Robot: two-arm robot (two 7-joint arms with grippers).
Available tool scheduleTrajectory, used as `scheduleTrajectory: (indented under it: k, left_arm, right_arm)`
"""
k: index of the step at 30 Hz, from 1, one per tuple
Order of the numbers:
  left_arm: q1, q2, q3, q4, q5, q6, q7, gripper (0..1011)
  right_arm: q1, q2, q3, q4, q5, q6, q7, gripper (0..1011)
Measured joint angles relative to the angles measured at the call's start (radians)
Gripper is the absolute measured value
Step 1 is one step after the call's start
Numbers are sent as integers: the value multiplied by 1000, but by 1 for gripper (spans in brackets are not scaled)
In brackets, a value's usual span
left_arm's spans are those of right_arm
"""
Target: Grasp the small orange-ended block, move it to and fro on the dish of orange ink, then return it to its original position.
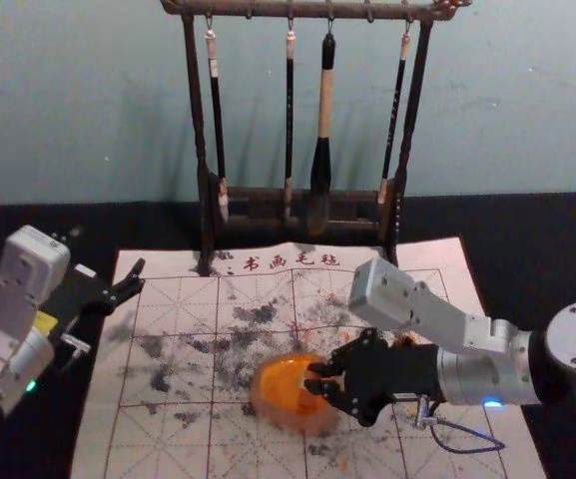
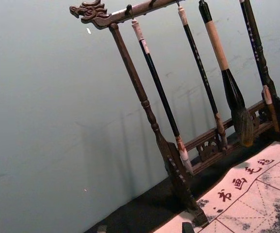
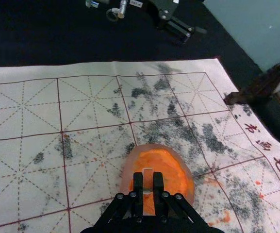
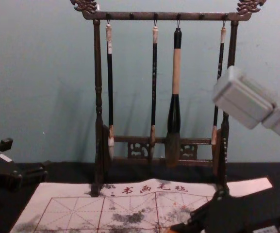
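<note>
"Rack (image 1: 198,130) at top centre of the head view, with mat (image 1: 153,439) spread below?"

"Yes. Left gripper (image 1: 140,276) at mid-left, fingers apart, seemingly idle. Right gripper (image 1: 310,377) right of bottom centre, reaching inward."

"And lower centre of the right wrist view?"

"Dish (image 3: 126,180), translucent at the rim, with orange ink (image 3: 171,179) inside. Too hard to judge how deep."

"Smallest last?"

"Small block (image 3: 148,178), clamped between the right fingers, over the dish. Touching ink or not: impossible to tell."

"How far along, then?"

"Grasp done. Probably left: to-and-fro strokes, whole or part, then return to the original spot."
</note>
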Motion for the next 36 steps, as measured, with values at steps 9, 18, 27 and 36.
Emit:
scheduleTrajectory:
  k: [9,18,27,36]
  left_arm:
    - [0,0,0,0,0,0,0,1002]
    - [0,0,0,0,0,0,0,1001]
    - [0,0,0,0,0,0,0,1001]
    - [0,0,0,0,0,0,0,1001]
  right_arm:
    - [23,-17,-27,17,-12,6,8,84]
    - [48,-45,-38,54,-28,17,-1,85]
    - [66,-68,-28,92,-39,37,-24,84]
    - [68,-70,-14,103,-43,54,-33,84]
